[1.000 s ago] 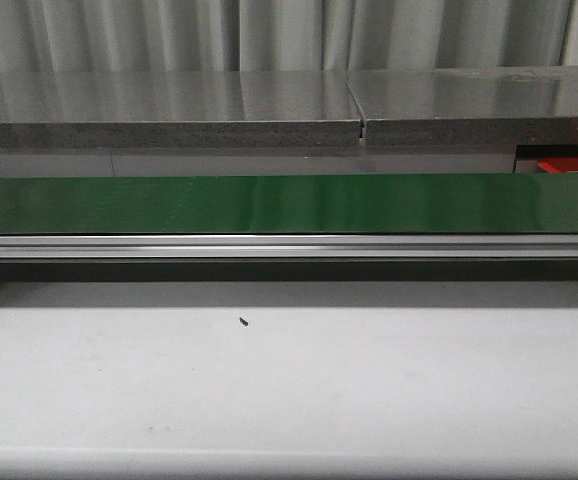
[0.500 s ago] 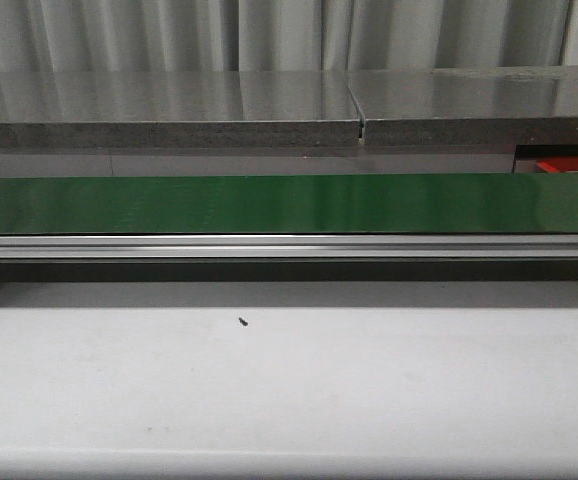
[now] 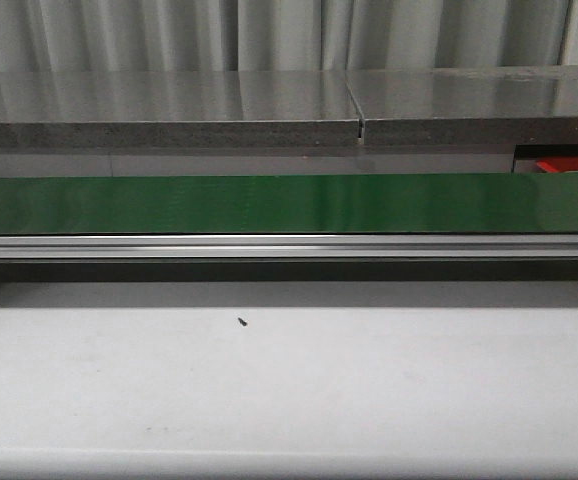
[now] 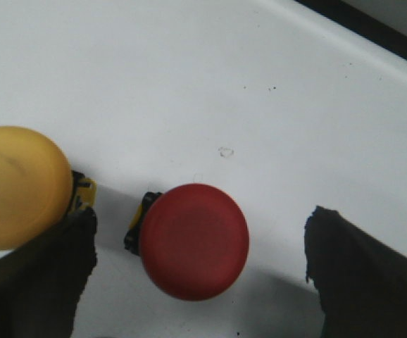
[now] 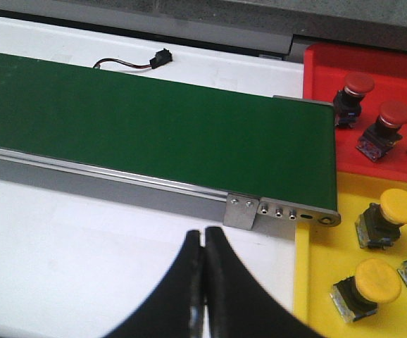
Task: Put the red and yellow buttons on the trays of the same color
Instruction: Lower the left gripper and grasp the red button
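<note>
Black curved fingers (image 5: 214,282), dark pads (image 4: 351,274).

We see our left gripper (image 4: 196,282) spread wide over the white table (image 4: 189,77), its dark fingers (image 4: 358,274) flanking a red button (image 4: 193,240). A yellow button (image 4: 17,186) sits just beside it, partly behind the other finger.
</note>
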Robot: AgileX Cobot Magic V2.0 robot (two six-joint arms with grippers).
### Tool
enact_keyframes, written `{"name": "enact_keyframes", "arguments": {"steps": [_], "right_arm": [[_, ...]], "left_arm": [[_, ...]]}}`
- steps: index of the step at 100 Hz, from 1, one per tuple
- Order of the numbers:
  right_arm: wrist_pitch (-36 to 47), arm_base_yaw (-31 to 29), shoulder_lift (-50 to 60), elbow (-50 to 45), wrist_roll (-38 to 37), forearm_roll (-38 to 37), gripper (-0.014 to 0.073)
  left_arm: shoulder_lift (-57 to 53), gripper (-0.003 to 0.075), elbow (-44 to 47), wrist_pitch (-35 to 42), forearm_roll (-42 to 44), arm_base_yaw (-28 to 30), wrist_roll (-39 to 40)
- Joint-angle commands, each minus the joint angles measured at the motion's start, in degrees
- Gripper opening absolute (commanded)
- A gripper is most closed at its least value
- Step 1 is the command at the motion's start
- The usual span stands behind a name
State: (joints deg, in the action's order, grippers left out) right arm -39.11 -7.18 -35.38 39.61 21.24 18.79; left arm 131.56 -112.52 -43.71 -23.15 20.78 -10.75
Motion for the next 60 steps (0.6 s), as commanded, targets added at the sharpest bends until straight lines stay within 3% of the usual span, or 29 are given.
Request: {"name": "enact_keyframes", "arguments": {"steps": [1, 40, 60], "right_arm": [[3.4, 0.2, 0.0, 1.4, 0.4, 0.8, -0.0117], [3.4, 0.2, 0.0, 1.4, 0.4, 0.8, -0.0117], [3.4, 0.2, 0.0, 1.4, 0.4, 0.8, -0.0117]], "left_arm": [[-3.5, 0.0575, -1.9, 3.6, -1.9, -0.5, -0.1], [-1.1, 0.0574, -3.1, 5.6, -3.6, -0.5, -0.1], [-0.8, 0.0469, -3.1, 5.6, -4.4, -0.5, -0.1]]}}
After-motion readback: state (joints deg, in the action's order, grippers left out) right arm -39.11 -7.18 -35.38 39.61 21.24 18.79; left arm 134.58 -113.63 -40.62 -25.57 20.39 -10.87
